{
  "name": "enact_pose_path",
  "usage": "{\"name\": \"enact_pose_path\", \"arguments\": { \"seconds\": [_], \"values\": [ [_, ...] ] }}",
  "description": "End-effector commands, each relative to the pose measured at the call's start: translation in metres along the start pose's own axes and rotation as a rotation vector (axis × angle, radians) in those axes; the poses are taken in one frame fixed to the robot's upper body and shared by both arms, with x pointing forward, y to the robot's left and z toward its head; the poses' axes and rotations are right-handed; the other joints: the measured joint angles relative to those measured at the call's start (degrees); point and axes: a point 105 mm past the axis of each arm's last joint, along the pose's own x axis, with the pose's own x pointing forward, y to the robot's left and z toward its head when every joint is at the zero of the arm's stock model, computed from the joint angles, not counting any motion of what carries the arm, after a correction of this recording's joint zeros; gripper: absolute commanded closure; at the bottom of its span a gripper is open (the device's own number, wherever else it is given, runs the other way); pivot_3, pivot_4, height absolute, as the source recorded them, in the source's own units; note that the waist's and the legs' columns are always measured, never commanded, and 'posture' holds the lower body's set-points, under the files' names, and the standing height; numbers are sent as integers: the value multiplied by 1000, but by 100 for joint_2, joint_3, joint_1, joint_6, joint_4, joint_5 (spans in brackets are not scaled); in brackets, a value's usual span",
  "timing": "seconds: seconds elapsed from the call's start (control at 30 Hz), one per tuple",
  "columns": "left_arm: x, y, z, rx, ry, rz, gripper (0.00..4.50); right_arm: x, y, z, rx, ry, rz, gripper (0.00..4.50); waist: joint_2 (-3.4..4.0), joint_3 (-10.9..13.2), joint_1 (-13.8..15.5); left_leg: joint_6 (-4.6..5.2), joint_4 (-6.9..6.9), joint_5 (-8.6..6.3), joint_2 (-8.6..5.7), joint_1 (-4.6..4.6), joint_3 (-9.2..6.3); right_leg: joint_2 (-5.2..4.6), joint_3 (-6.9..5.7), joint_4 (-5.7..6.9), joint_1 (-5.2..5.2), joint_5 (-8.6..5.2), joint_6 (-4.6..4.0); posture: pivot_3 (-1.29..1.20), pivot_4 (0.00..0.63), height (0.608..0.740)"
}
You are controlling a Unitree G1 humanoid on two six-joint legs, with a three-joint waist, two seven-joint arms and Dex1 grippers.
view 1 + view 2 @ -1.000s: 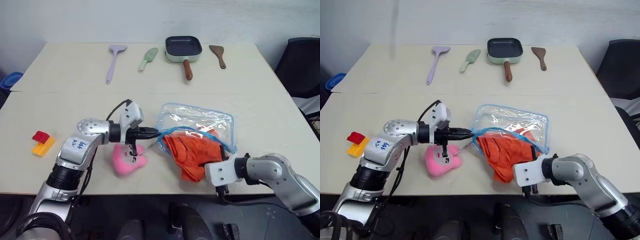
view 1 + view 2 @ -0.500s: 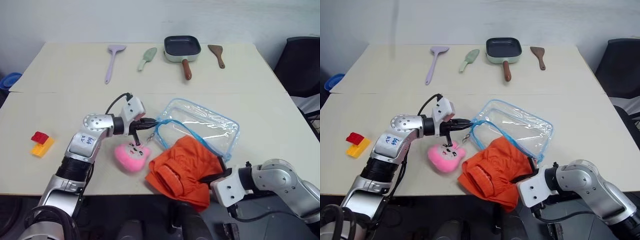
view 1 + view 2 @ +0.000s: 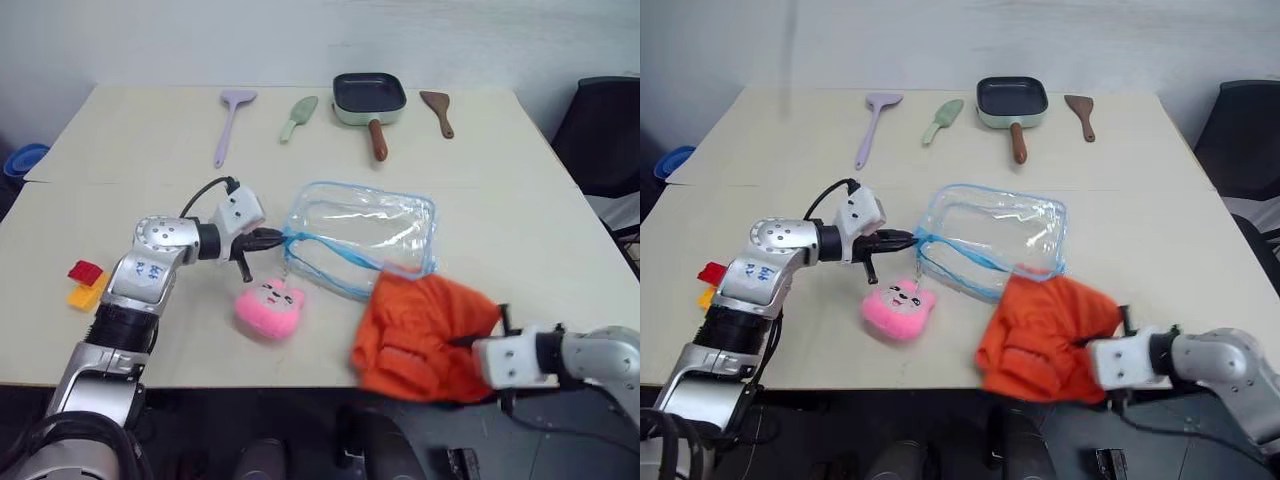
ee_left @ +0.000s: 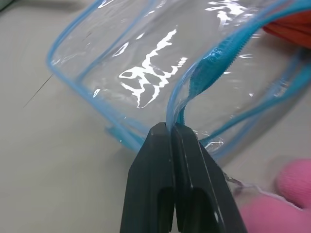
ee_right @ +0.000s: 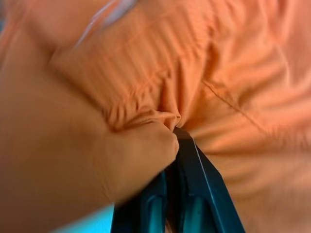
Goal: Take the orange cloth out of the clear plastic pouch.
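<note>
Left eye view: right tool (image 5: 170, 127) clamped on orange cloth (image 3: 425, 335), lower right at bench (image 3: 120, 140) edge, outside clear plastic pouch (image 3: 360, 232). Left tool (image 4: 170, 130) pinches pouch's blue edging, centre.

We've got the pouch (image 3: 360, 235) mid-bench (image 3: 520, 210), the cloth (image 3: 425, 335) out of it, hanging off the near edge to its right. Plush charm (image 3: 269, 308) sits just left-front of the pouch. Toy bricks (image 3: 84, 282) far left; spatulas and a pan (image 3: 368, 97) line the back.
</note>
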Motion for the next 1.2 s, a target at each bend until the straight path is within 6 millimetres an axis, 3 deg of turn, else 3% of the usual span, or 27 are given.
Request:
{"name": "enact_pose_path", "arguments": {
  "seconds": [0.03, 0.17, 0.3, 0.5, 0.63, 0.67, 0.77, 0.9, 1.07, 1.17, 1.2],
  "values": [
    [-7, -12, 14, 42, -39, -53, 4500, -25, -30, -35, 181, 85, -178, 4480, 0, 0, -9, 0, -2, 0, 3, -2, 0, 6, 0, -1, -2, -1, -1, 0, 150, 740],
    [-7, -37, 18, 92, -42, -162, 4500, -27, -58, -48, 475, 26, -423, 4480, 2, 1, -62, -8, -6, 1, 13, -1, 3, 14, 0, 2, -8, -4, -8, 0, 150, 740],
    [-10, -53, 17, 117, -29, -233, 4500, -21, -71, -43, 684, -36, -563, 4480, 27, 9, -95, -17, -7, 2, 18, 4, 9, 13, 8, 12, -11, -6, -12, 0, 150, 740],
    [-18, -67, 14, 163, -19, -304, 4500, -3, -56, -19, 789, -70, -546, 4480, 31, 9, -90, -18, -7, 1, 19, 0, 3, 14, 7, 11, -14, -8, -14, 0, 150, 740],
    [-21, -69, 13, 163, -29, -327, 4500, -5, -50, -19, 818, -53, -555, 4480, 31, 9, -71, -15, -7, 0, 15, -1, 4, 12, 8, 9, -13, -7, -13, 0, 150, 740],
    [-22, -70, 14, 161, -36, -333, 4281, -6, -49, -18, 819, -50, -551, 3926, 31, 9, -65, -14, -7, -1, 14, -2, 3, 12, 8, 8, -13, -7, -13, 0, 150, 740],
    [-23, -68, 18, 142, -62, -338, 3597, -9, -44, -11, 818, -71, -512, 3156, 31, 9, -52, -13, -8, -1, 14, -2, 2, 16, 7, 8, -13, -7, -13, 0, 150, 740],
    [-26, -66, 20, 102, -90, -343, 2386, -21, -39, 1, 793, -94, -462, 1787, 31, 9, -37, -10, -9, -2, 12, -2, 2, 16, 9, 7, -13, -7, -12, 0, 150, 740],
    [-37, -61, 29, 15, -152, -325, 894, -47, -36, 13, 795, -125, -416, 118, 31, 9, -31, -8, -9, -3, 13, -3, 0, 18, 8, 5, -13, -7, -11, 0, 150, 740],
    [-55, -42, 37, -61, -176, -254, 24, -75, -37, 8, 821, -115, -433, 0, 31, 10, -26, -7, -11, -4, 15, -5, -4, 21, 7, 1, -13, -8, -11, 0, 150, 740],
    [-63, -37, 39, -90, -176, -252, 24, -85, -37, 6, 845, -120, -438, 0, 30, 10, -26, -7, -11, -4, 14, -5, -4, 21, 8, 1, -13, -8, -10, 0, 150, 740]
  ]
}}
